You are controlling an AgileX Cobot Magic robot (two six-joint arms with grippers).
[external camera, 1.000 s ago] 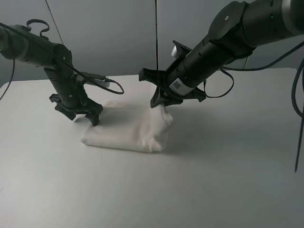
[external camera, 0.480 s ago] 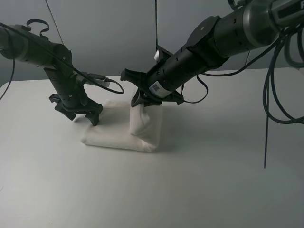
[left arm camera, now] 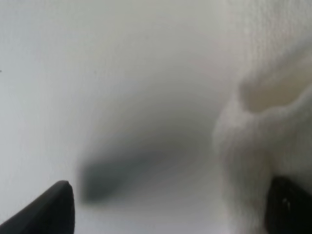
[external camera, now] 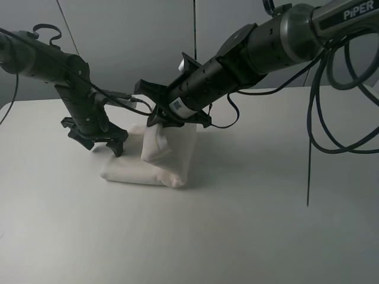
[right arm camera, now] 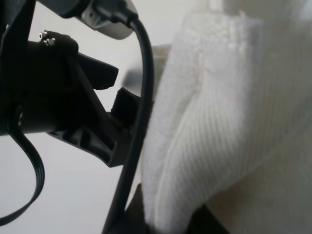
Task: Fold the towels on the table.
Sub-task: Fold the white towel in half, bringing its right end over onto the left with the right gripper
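Note:
The white towel lies folded on the white table, left of centre. My right gripper is shut on the towel's right end and holds that flap raised and drawn leftward over the rest. In the right wrist view the ribbed cloth hangs pinched in the gripper. My left gripper is open at the towel's far left edge. In the left wrist view it straddles the towel's edge, with one fingertip on bare table and the other at the cloth.
The left arm's cable loops close to the right gripper, and it also shows in the right wrist view. The right arm's cables hang over the right of the table. A grey wall stands behind.
My right gripper has carried the towel's right end leftward, about halfway across the towel. The left gripper has not moved.

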